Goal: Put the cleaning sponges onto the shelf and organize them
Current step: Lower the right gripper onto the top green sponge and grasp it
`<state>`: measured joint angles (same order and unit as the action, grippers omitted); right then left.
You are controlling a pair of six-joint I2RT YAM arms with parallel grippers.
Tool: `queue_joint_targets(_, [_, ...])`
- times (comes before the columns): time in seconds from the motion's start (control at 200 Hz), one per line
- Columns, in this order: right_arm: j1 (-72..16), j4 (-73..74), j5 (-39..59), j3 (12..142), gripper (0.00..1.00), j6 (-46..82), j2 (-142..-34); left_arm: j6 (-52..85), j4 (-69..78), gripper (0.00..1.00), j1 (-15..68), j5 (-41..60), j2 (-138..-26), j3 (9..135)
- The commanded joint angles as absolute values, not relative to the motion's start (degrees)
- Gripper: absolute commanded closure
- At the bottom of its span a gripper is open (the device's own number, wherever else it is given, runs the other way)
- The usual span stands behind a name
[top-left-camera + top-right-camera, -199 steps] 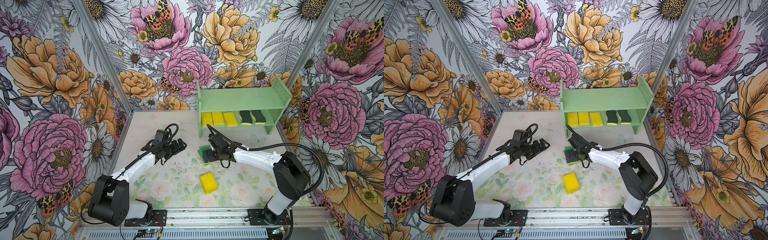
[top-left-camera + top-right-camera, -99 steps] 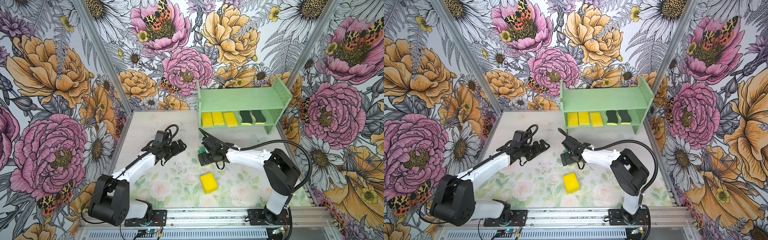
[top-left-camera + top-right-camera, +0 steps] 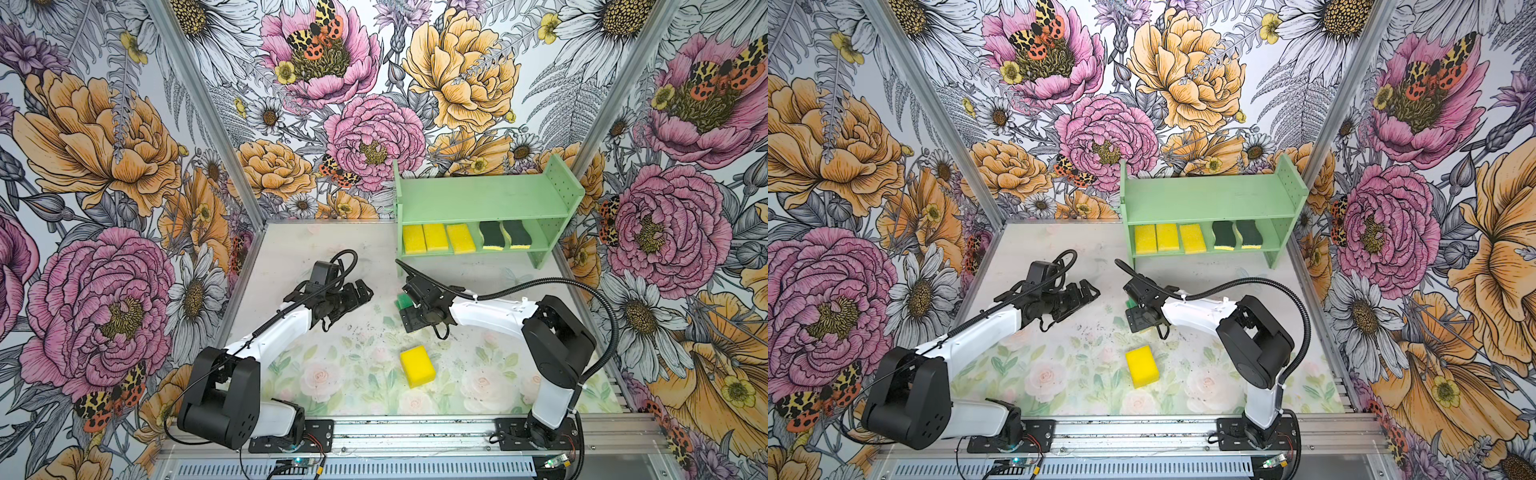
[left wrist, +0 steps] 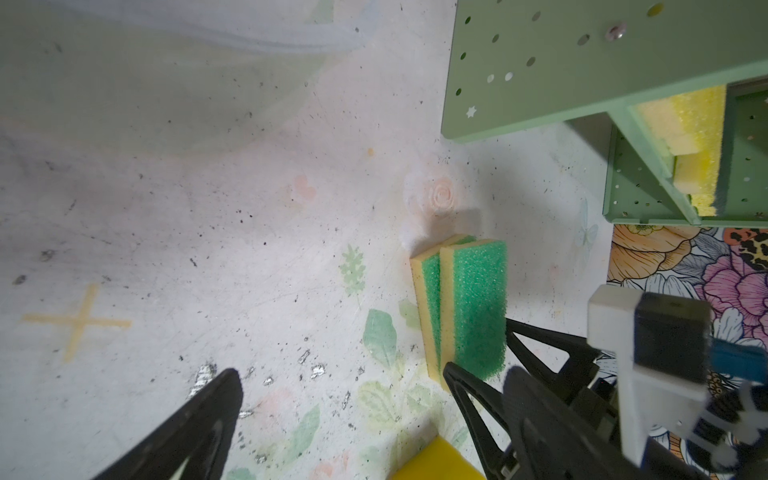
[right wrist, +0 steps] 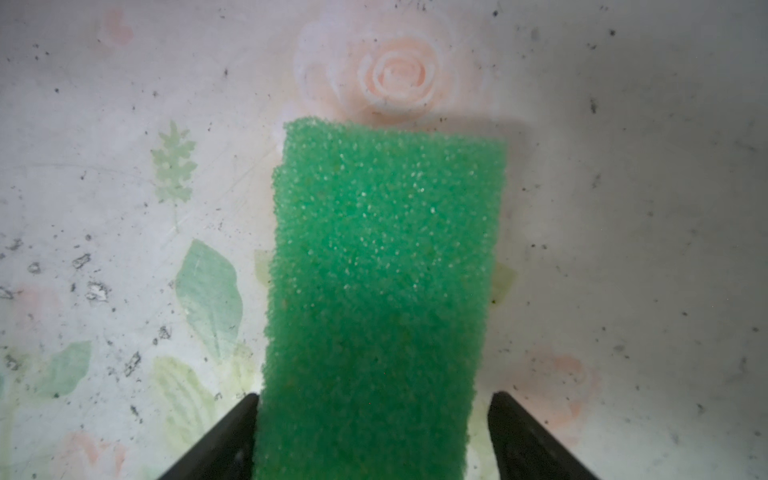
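Two teal-green-topped sponges lie stacked on the table, the upper one [image 4: 478, 303] [image 5: 382, 257] slightly offset on the lower one [image 4: 430, 291]. My right gripper [image 5: 372, 399] [image 3: 405, 309] [image 3: 1136, 311] is open and straddles the upper one; one finger touches its side and the other stands a little off. A plain yellow sponge [image 3: 417, 366] [image 3: 1142, 366] lies nearer the front. The mint-green shelf [image 3: 482, 198] [image 3: 1208, 198] carries three yellow sponges [image 3: 435, 237] and two wavy dark-green ones [image 3: 505, 235] on its lower tier. My left gripper [image 3: 361, 291] [image 4: 336, 415] hovers open, holding nothing, left of the stack.
Flowered walls close in the table on three sides, and a metal rail [image 3: 415, 436] runs along the front. The right arm's black cable [image 3: 540, 282] arcs between the shelf and the arm. A faint yellow cross [image 4: 79, 322] marks the table surface.
My right gripper lowered over the green-topped stack and its jaws narrowed around the upper sponge. The left arm stayed still.
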<state>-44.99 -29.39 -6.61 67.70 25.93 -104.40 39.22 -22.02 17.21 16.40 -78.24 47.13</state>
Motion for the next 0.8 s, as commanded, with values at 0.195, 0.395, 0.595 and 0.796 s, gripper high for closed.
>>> queue_joint_targets(0.195, [-46.90,-29.62,-9.19,67.37,0.17,24.87,-104.61,39.73,-20.65,0.01,17.21,16.66,-78.65,46.49])
queue_joint_targets(0.395, [-46.94,-29.62,-8.99,66.65,0.19,24.87,-104.14,39.81,-20.65,0.01,17.31,16.68,-78.40,46.34])
queue_joint_targets(0.595, [-47.00,-29.53,-9.60,65.95,0.25,25.05,-103.97,39.90,-20.61,0.01,17.40,16.70,-77.63,45.81])
queue_joint_targets(0.796, [-46.98,-29.54,-10.94,65.48,0.32,24.83,-102.66,40.08,-20.74,0.01,17.40,16.52,-76.42,45.13])
